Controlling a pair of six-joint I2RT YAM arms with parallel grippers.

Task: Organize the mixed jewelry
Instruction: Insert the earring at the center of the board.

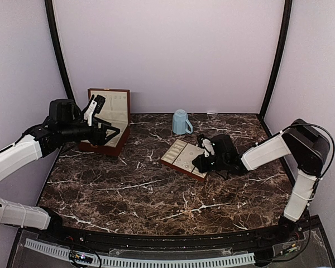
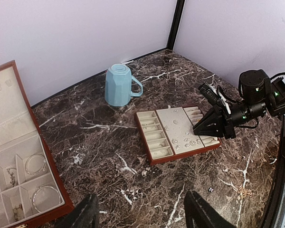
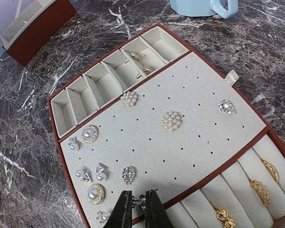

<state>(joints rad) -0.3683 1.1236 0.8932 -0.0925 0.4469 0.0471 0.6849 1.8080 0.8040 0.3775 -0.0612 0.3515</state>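
While left jaws gape wide, right jaws narrow, silvery stud point(image 3: 139, 202) pinched between them.

Mixed jewelry point(image 3: 171, 120): pearl and crystal studs scattered flat on tray point(image 3: 199, 90).

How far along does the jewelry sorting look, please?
Done: about ten studs sit on the tray pad, rings in its slots. In hand: the right jaws pinch a silvery piece at the pad's near edge. Left: loose specks lie on the marble.
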